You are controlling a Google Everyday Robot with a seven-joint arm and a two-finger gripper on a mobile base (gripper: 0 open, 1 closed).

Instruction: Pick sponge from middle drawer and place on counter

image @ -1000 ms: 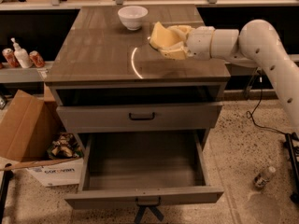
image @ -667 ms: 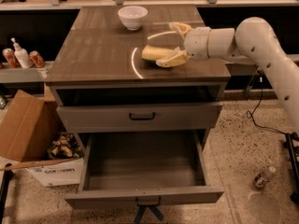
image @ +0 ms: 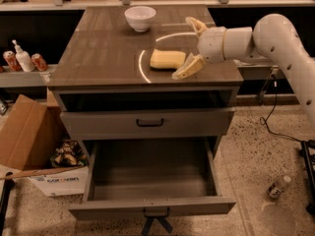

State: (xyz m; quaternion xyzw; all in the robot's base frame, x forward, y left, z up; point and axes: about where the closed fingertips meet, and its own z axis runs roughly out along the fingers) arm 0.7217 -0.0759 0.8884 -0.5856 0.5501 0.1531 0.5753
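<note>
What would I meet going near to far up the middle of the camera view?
Open middle drawer, closed drawer front, sponge on the counter, white bowl. The end effector sits open at the sponge's right edge, so unordered.

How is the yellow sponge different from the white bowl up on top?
The pale-yellow foam sponge is flat and blocky; the white round bowl is taller and hollow. The sponge lies nearer the front edge, the bowl at the back. The robot's open hand sits just beside the sponge, far from the bowl. Both rest on the glossy grey-brown counter.
</note>
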